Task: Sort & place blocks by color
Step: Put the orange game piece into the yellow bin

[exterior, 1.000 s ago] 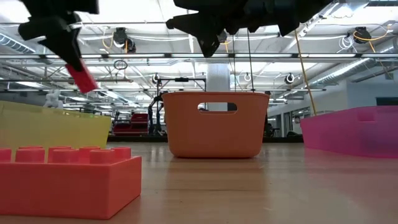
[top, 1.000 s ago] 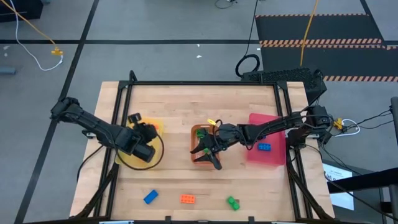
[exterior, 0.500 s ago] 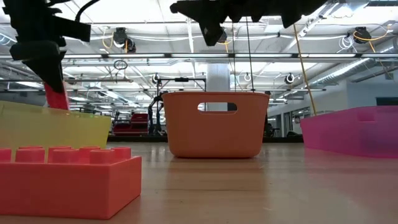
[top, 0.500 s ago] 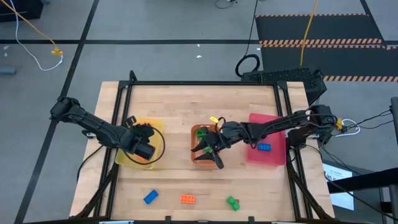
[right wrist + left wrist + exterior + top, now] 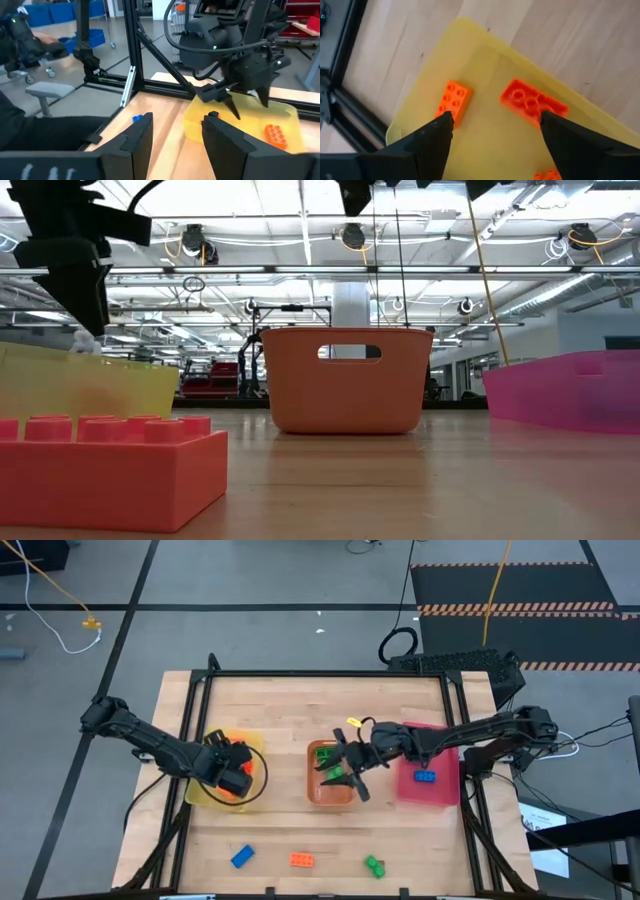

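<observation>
Over the yellow tray (image 5: 196, 792) my left end effector (image 5: 492, 131) hangs with fingers apart, orange blocks (image 5: 534, 101) lying below. My right end effector (image 5: 345, 768), parted and empty, hovers above the orange tray (image 5: 322, 792). Three blocks (image 5: 302, 860) wait along the tabletop's near edge.

Left gripper (image 5: 247, 102) hangs over yellow tray (image 5: 235, 125) — orange block (image 5: 276, 135) inside; blue block (image 5: 137, 118) on table (image 5: 165, 130).

The light wooden table (image 5: 280, 705) carries three trays across its middle: a yellow tray (image 5: 196, 792) toward the left edge, an orange tray (image 5: 331, 795) at center, a pink tray (image 5: 438, 792) toward the right edge. Along the front edge lie a blue block (image 5: 242, 856), an orange block (image 5: 302, 860) and a green block (image 5: 375, 865).
</observation>
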Motion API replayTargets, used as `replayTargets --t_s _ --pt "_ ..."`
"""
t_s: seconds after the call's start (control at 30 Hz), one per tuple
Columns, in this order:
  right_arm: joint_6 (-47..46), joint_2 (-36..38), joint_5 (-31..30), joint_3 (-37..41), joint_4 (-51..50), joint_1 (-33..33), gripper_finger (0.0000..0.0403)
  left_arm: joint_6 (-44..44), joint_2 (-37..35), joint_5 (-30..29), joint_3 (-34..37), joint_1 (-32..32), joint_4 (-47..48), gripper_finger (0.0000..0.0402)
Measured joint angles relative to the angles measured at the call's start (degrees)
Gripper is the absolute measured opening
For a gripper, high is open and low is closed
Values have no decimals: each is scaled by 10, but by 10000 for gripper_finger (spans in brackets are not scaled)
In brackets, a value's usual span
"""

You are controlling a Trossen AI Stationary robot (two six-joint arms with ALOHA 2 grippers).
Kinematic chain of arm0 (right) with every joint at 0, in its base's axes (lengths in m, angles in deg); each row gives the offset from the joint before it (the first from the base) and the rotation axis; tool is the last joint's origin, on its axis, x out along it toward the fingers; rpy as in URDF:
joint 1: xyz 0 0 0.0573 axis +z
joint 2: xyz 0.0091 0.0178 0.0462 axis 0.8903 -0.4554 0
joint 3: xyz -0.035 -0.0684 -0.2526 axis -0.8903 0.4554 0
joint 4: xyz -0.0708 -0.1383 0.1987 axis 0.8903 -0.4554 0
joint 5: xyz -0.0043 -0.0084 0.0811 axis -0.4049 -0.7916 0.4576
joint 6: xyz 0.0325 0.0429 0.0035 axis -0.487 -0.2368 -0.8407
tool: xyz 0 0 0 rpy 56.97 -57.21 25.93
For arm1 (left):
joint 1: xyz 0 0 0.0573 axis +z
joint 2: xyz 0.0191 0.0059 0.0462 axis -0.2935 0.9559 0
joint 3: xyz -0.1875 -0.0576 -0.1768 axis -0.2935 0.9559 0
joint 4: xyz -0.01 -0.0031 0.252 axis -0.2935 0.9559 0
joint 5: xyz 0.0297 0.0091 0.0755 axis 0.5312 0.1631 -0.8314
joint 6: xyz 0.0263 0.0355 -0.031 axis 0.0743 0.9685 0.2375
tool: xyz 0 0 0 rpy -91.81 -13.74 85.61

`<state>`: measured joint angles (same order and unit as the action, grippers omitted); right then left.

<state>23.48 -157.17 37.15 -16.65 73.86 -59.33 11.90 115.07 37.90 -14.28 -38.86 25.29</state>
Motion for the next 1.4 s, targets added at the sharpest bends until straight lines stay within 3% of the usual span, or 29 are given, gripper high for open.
replayTargets --t_s 0.17,0.27,0.43,0.6,0.73,0.83,1.13,1.4 --pt "18 25 0 0 -26 -6 157 -19 0 24 0 0 -8 315" --pt "31 32 -1 0 -34 -6 157 16 0 38 -12 -6 -48 314" --pt "72 32 -21 0 -50 -6 157 176 0 88 -28 -44 -215 292" --pt "64 32 -131 0 -101 -6 157 278 0 121 -29 -76 -400 269" --pt "20 32 -231 0 -111 -6 157 255 4 95 -29 -91 -465 250" --pt "2 32 -253 0 -118 -6 157 222 19 83 -29 -107 -505 233" --pt "-3 32 -256 0 -148 12 157 227 108 67 -29 -133 -608 188" --pt "-107 32 -255 0 -254 70 157 228 183 103 -29 -140 -720 182"
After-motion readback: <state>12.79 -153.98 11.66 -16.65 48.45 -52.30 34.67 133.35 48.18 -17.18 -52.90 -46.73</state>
